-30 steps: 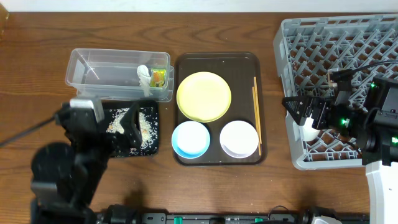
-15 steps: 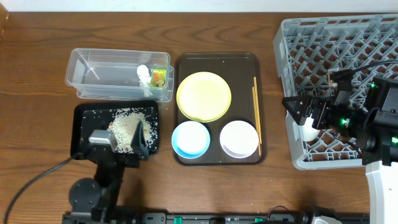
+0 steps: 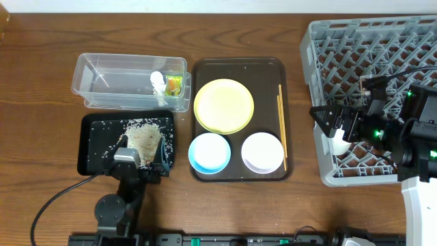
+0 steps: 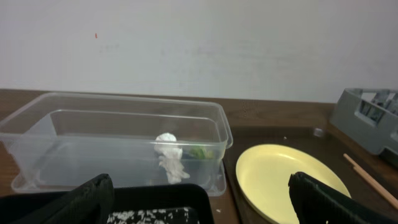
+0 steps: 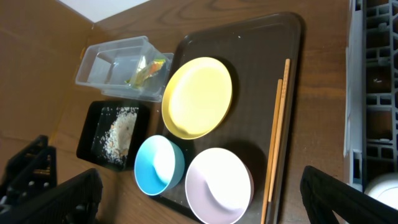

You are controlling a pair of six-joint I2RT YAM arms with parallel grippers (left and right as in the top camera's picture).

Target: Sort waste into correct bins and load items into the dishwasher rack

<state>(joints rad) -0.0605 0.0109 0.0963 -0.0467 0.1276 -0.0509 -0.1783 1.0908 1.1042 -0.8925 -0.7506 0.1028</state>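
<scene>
Rice-like crumbs [image 3: 142, 137] lie in the shallow black tray [image 3: 95, 140]. My left gripper [image 3: 142, 156] hovers open over that tray's near edge, holding nothing. The clear tub [image 3: 109, 80] holds the white scrap [image 3: 158, 83] and the green-and-orange wrapper [image 3: 175, 85]. The yellow plate [image 3: 224, 105], blue bowl [image 3: 209, 152], pinkish-white bowl [image 3: 262, 152] and chopsticks [image 3: 280, 126] rest on the brown serving tray [image 3: 239, 65]. My right gripper [image 3: 332, 124] stands open and empty at the left front of the dishwasher rack [image 3: 314, 41]. Just beneath it, the white cup [image 3: 339, 144] sits in the rack.
The left wrist view looks across the black tray's rim [image 4: 155, 194] to the clear tub [image 4: 118, 134], with the yellow plate [image 4: 286, 180] at right. The right wrist view looks down on the serving tray [image 5: 249, 37] and the rack wall [image 5: 373, 74]. Bare wood surrounds everything.
My left arm has dropped and drawn back from over the black tray's left side to its near edge, uncovering the crumbs. The right arm has not moved.
</scene>
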